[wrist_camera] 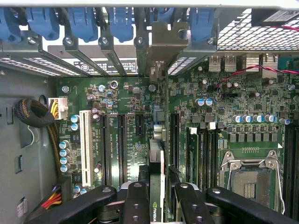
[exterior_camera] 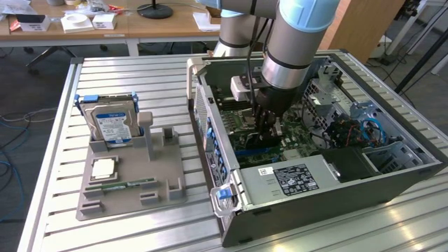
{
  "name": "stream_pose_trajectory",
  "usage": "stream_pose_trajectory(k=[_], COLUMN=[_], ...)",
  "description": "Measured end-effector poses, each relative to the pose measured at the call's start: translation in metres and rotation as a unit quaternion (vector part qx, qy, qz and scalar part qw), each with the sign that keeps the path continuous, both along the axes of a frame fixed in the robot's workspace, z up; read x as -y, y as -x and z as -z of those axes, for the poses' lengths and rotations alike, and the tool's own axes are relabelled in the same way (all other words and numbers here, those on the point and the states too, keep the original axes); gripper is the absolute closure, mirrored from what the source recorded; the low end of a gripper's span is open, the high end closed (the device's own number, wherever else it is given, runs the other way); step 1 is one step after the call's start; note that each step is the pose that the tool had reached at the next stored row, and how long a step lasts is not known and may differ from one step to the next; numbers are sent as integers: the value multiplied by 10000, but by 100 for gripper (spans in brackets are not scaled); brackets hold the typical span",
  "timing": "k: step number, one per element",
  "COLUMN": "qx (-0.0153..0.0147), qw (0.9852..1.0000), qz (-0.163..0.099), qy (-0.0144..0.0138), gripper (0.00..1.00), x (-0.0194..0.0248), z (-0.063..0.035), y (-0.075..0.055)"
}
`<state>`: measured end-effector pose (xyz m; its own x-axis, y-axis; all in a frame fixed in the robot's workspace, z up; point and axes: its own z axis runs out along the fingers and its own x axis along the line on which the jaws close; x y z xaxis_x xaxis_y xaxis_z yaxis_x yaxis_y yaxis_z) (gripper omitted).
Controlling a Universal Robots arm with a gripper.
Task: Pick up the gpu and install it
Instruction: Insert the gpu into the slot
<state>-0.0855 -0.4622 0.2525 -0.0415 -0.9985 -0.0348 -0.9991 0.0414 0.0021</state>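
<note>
gpu (wrist_camera: 157,158) in gripper (wrist_camera: 160,198) among slots (wrist_camera: 121,144)

We see the tray (exterior_camera: 133,202) and case (exterior_camera: 336,205) on the table (exterior_camera: 133,73), case at the exterior view's right. The gpu (wrist_camera: 156,158) stands inside the case.

The gpu (wrist_camera: 156,163), thin and dark, stands upright on its edge over the green motherboard (wrist_camera: 126,140) inside the open case (exterior_camera: 336,207), clamped by the gripper (wrist_camera: 160,193). Its silver end bracket (wrist_camera: 161,44) meets the rear slot row.
</note>
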Motion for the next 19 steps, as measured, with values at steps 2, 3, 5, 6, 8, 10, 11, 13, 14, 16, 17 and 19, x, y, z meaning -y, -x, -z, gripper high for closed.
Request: stream_pose_trajectory(k=[2,3,5,6,8,10,11,13,14,16,17,19], qx=[0,0,0,1,0,0,0,0,1,1,0,0], qw=[10000,10000,10000,10000,10000,10000,10000,10000,10000,10000,10000,10000], qz=[0,0,0,0,0,0,0,0,0,0,0,0], qy=[-1,-1,-1,-1,0,0,0,-1,-1,-1,0,0], gripper=[74,74,74,74,74,74,74,74,74,74,74,74], x=[0,0,0,0,0,0,0,0,0,0,0,0], z=[1,1,2,5,6,6,7,9,11,11,11,12], y=[0,0,0,0,0,0,0,0,0,0,0,0])
